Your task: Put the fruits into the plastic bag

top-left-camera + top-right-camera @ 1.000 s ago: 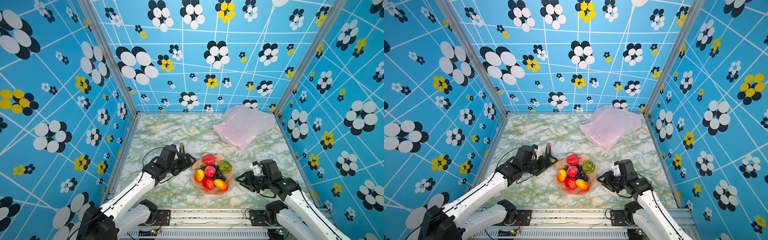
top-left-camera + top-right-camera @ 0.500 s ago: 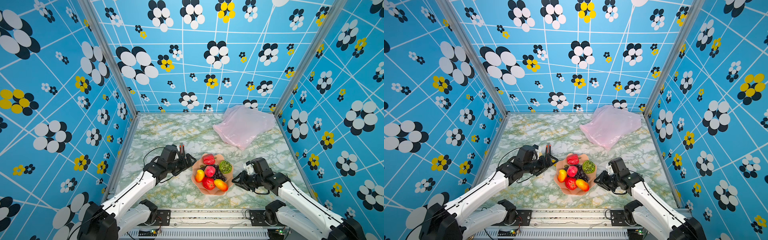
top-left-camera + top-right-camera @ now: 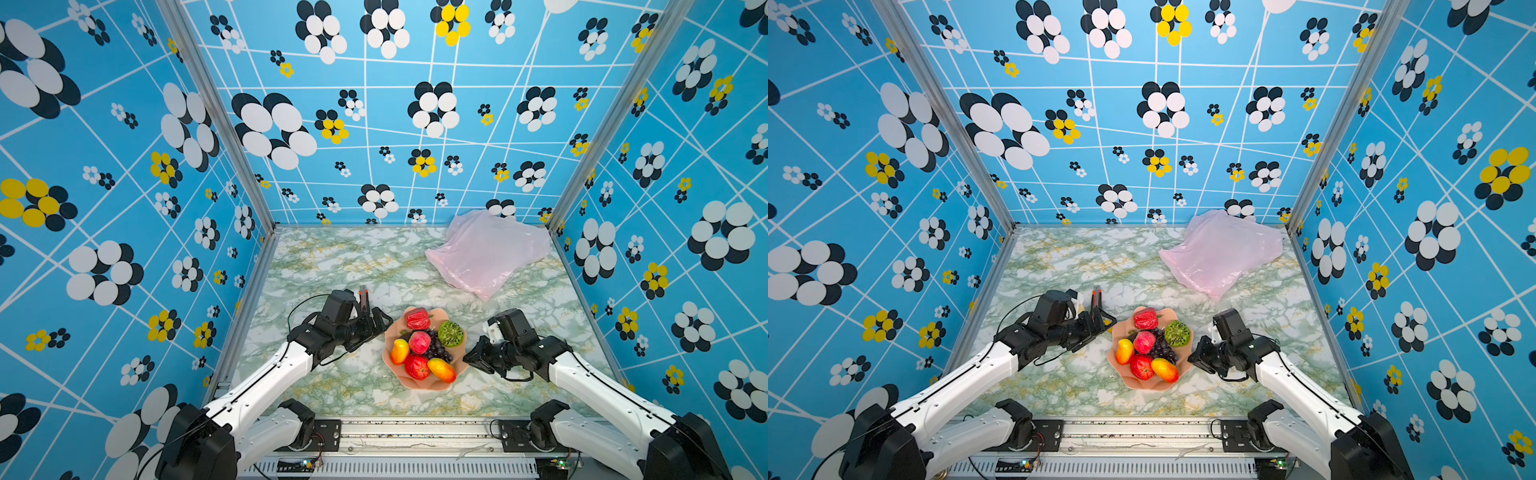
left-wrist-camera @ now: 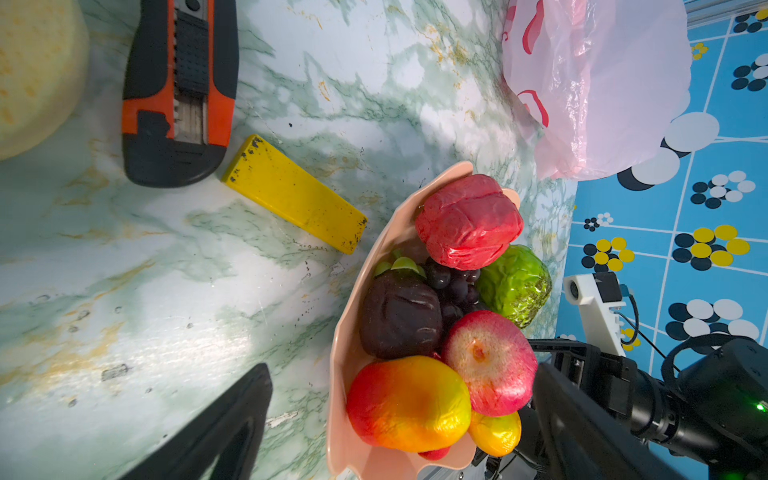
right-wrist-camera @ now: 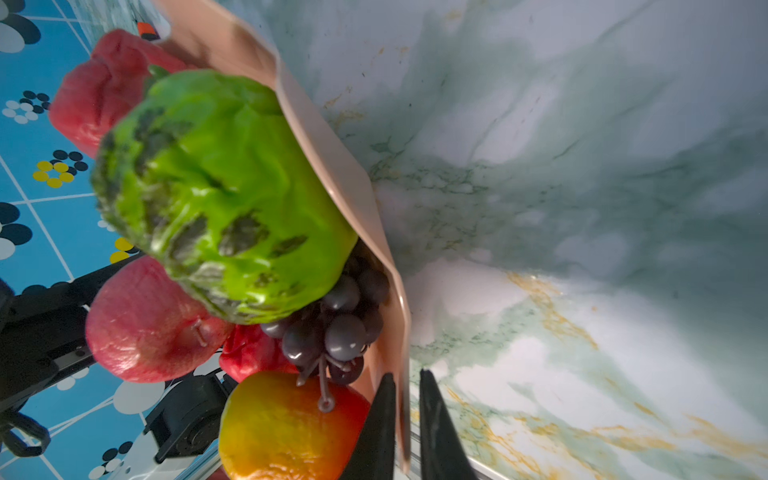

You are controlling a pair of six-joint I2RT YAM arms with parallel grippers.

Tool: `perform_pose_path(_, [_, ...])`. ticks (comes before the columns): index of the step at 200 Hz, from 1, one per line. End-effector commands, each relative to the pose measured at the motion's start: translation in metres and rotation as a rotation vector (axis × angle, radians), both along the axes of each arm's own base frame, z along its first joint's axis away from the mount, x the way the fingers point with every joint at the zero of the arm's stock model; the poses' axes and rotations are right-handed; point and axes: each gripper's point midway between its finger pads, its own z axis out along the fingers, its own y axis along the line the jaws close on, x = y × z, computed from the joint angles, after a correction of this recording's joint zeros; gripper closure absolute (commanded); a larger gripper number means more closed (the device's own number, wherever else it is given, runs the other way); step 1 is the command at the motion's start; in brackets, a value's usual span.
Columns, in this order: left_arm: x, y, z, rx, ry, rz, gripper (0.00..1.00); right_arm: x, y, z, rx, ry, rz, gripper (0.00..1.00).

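The fruits sit piled in a salmon-pink bowl (image 3: pixel 415 386) near the table's front: a red pepper-like piece (image 3: pixel 417 318), a bumpy green one (image 3: pixel 451 332), apples (image 3: pixel 419 341), grapes (image 3: pixel 436 349) and mangoes (image 3: pixel 442 370). The plastic bag (image 3: pixel 486 253) lies crumpled and flat at the back right corner. My right gripper (image 5: pixel 402 409) is at the bowl's right side, its two fingers pinched on either side of the thin rim (image 5: pixel 395 316). My left gripper (image 4: pixel 401 370) hovers wide open at the bowl's left side, holding nothing.
An orange-and-black utility knife (image 4: pixel 178 83), a flat yellow piece (image 4: pixel 295 193) and a pale yellow disc (image 4: pixel 33 70) lie left of the bowl, beside my left gripper. Blue patterned walls close in the table on three sides.
My right gripper has moved left up to the bowl's right rim and its jaws have narrowed onto it. The left arm has stayed still and open.
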Motion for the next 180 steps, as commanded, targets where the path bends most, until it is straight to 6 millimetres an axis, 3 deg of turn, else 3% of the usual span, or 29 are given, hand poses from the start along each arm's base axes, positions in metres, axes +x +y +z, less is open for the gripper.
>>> perform_pose_path(1, [-0.002, 0.001, -0.006, 0.021, -0.005, -0.014, 0.01, 0.008, 0.004, 0.008, -0.008, -0.034, 0.005, 0.88])
perform_pose_path(95, [-0.004, 0.001, -0.009, 0.026, 0.001, -0.019, 0.01, 0.013, 0.004, 0.009, -0.029, -0.047, 0.0, 0.98])
perform_pose_path(180, [-0.005, 0.002, -0.01, 0.033, 0.007, -0.021, 0.01, 0.027, 0.0, 0.008, -0.086, -0.08, -0.002, 1.0])
